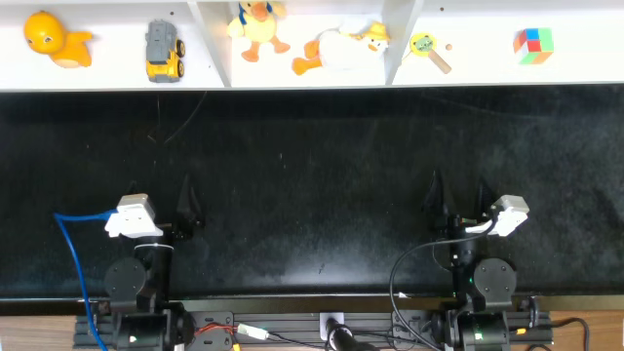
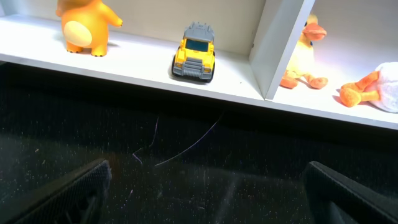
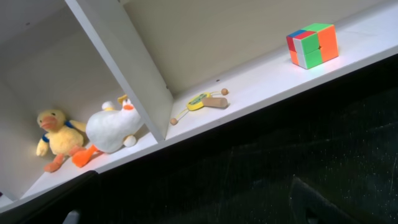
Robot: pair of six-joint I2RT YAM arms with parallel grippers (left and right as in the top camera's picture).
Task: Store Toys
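Six toys (image 1: pixel 165 49) are stored on the shelf (image 1: pixel 117 78), so the task is judged done, while the fingers of the left gripper (image 2: pixel 214 196) and right gripper (image 1: pixel 458 200) are held wide and empty

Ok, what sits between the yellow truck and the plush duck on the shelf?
A white shelf divider separates the yellow truck from the plush duck; left wrist view shows it.

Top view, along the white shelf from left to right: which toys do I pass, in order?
orange dinosaur → yellow toy truck → yellow plush duck → white plush duck → wooden rattle → colour cube
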